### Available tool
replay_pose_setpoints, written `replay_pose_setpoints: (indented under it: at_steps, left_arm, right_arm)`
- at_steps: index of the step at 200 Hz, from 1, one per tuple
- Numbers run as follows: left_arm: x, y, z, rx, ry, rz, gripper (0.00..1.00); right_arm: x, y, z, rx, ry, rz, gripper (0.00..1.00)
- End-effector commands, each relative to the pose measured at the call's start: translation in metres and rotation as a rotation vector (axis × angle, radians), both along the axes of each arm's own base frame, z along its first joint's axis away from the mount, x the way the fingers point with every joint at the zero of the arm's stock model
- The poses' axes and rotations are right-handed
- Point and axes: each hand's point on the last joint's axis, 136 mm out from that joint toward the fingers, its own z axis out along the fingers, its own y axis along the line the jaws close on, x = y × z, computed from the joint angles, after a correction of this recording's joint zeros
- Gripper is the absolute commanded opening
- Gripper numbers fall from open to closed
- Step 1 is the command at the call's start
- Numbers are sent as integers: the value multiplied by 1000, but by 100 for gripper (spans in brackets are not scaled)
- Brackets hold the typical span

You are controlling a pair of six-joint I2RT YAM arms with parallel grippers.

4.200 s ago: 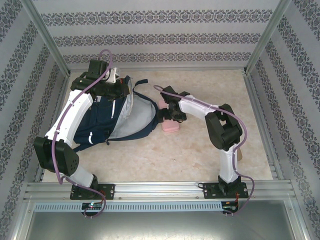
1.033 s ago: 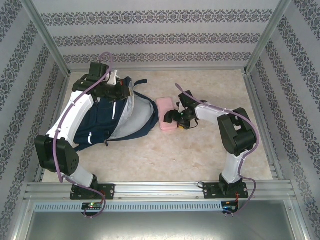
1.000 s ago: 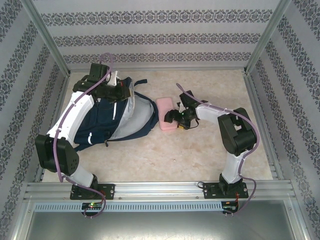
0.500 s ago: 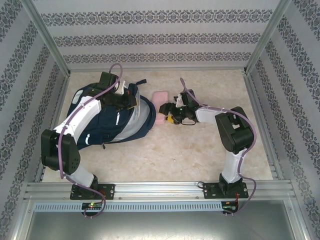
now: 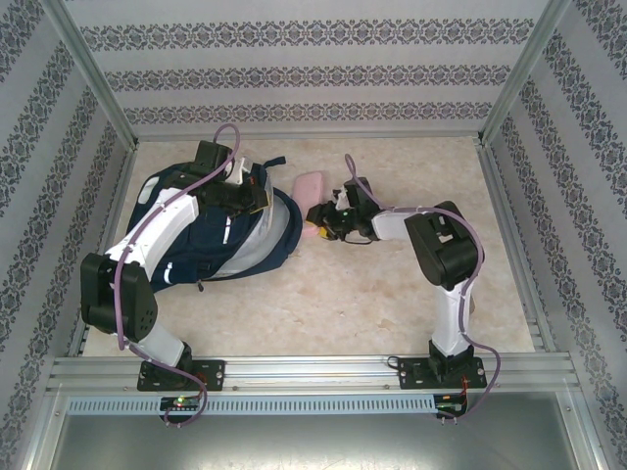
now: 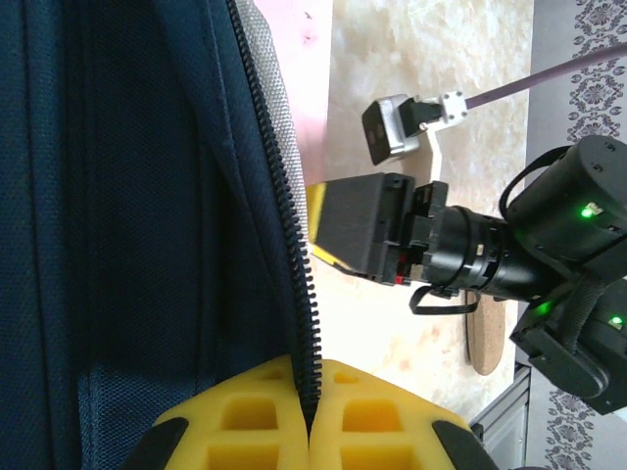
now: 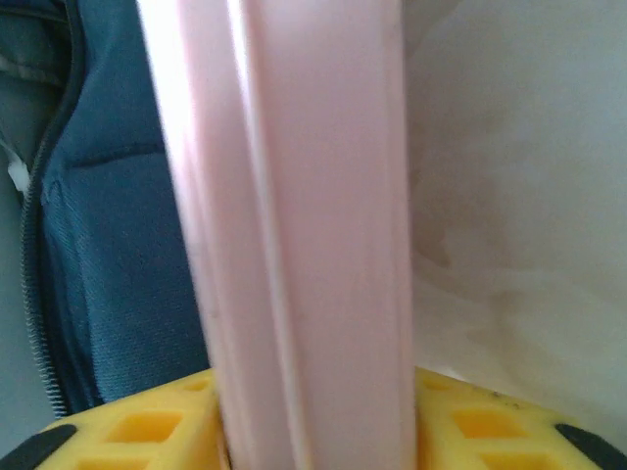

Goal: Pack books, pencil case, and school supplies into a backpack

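**Pencil case (image 7: 294, 196) at the backpack's (image 5: 196, 245) mouth**

A beige marbled bench (image 5: 392, 294) sits boxed in by floral-striped wallpaper (image 5: 313, 73). The left gripper (image 6: 310, 421) pinches the navy backpack's zipper edge. The right gripper (image 5: 323, 219) is closing on the pink pencil case, which is tilted up just beside the grey-lined opening.

— Where is the bag?
— The large navy blue fabric backpack (image 5: 201, 257) lies flat on the left half of the table. Its zip is open, and pale grey lining shows along its right side.
— And the case?
— The plain pink oblong pencil case (image 5: 312, 186) with rounded corners is just right of that open mouth, with its broad face up. It is close against the zip edge, but I can't tell whether it touches.
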Motion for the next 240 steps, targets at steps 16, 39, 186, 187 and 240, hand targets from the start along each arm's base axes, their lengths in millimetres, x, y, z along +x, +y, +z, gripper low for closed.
replay_pose_setpoints:
  at_steps: [16, 39, 186, 187, 240]
  left_arm:
    - [-1, -12, 2, -20, -12, -28, 3]
    - [-1, -10, 5, -8, -19, -28, 3]
    - [36, 34, 106, 13, -253, 140, 1]
    - [36, 34, 107, 11, -255, 141, 2]
    - [37, 38, 113, -39, -265, 180, 2]
  right_arm:
    - [15, 24, 23, 77, -90, 17, 39]
    - [17, 16, 22, 57, -96, -16, 35]
    - [-42, 25, 117, 19, -259, 115, 25]
    - [-42, 26, 118, 21, -260, 117, 25]
    - [-43, 107, 99, 101, -159, 156, 25]
